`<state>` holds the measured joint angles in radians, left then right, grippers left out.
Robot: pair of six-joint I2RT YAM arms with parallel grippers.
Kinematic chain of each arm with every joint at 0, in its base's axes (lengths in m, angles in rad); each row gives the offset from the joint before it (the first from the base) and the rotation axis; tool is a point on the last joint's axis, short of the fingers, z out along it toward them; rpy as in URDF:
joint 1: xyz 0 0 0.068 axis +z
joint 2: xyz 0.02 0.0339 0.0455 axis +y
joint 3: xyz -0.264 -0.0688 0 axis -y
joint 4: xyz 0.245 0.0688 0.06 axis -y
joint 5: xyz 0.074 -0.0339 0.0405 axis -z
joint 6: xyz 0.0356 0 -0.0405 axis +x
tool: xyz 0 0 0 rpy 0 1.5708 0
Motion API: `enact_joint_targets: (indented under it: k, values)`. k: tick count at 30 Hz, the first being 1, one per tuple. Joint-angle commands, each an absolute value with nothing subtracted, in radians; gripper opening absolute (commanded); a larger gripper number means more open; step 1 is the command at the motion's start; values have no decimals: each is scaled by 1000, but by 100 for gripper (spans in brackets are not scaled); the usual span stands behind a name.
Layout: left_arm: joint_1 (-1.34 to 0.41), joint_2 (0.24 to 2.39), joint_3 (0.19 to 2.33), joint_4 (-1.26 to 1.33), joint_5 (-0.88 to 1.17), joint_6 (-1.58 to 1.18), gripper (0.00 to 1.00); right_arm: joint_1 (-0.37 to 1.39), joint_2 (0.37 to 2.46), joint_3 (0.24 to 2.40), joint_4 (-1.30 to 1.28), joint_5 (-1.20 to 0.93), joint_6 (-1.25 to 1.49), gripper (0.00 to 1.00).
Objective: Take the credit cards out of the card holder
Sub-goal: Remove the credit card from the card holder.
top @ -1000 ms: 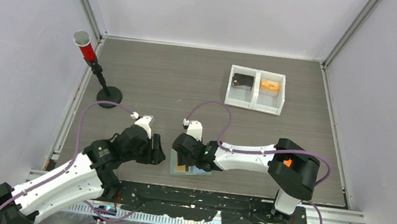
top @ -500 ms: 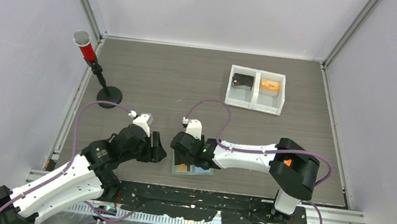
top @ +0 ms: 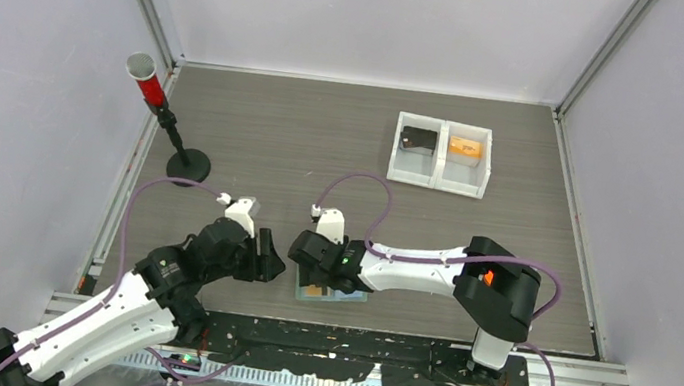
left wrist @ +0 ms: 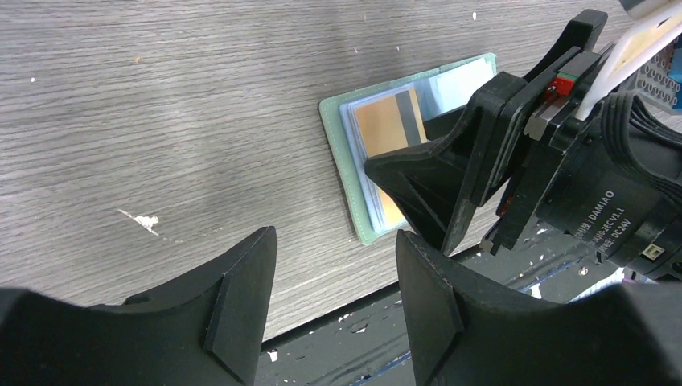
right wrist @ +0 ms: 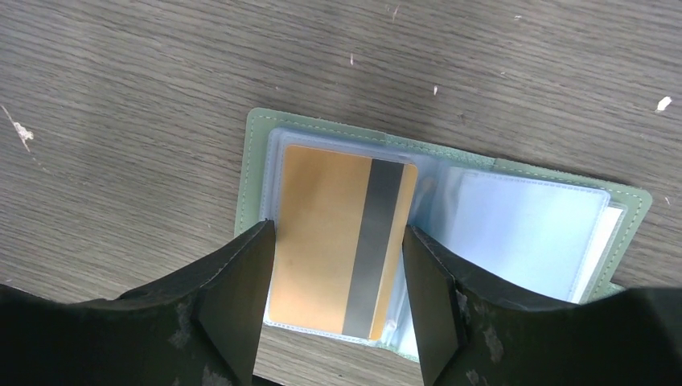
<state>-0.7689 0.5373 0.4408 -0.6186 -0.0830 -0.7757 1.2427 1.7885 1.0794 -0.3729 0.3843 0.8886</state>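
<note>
From above, my left tool point(top: 273, 266) and right tool point(top: 305, 271) meet at the near edge of the grey wood-grain counter point(top: 305, 137), where the small sage-green card holder point(top: 349, 297) lies open. Left wrist view: my left tool is released, empty, just left of the holder. Right wrist view: my right tool's jaws stand apart, straddling the orange-tan, grey-striped credit card point(right wrist: 322, 241), which sits in the holder's clear sleeve.

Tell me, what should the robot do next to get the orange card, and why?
Probably ease the right jaws down and shut them on the orange card. They stand open, one at each side of it, and it lies in the open holder's clear pocket.
</note>
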Motion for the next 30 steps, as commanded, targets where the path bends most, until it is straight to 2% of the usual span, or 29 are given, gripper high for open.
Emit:
enact_joint_targets:
  k: [1, 8, 15, 18, 26, 30]
  values:
    - [-762, 537, 429, -598, -95, -776, 58, 1247, 1791, 1074, -371, 415, 903, 63]
    - [-762, 577, 411, -568, -80, -786, 56, 1245, 1667, 1002, -277, 418, 880, 55]
    - [-761, 660, 410, -502, -29, -795, 54, 1237, 1609, 965, -218, 331, 796, 59]
    - [-762, 690, 399, -443, -5, -806, 50, 1216, 1564, 900, -162, 281, 754, 59]
    - [-762, 827, 396, -286, 92, -814, 41, 1059, 1329, 631, 88, 68, 651, 45]
    - [-762, 908, 388, -186, 119, -827, 37, 999, 1300, 586, 138, -46, 618, 31]
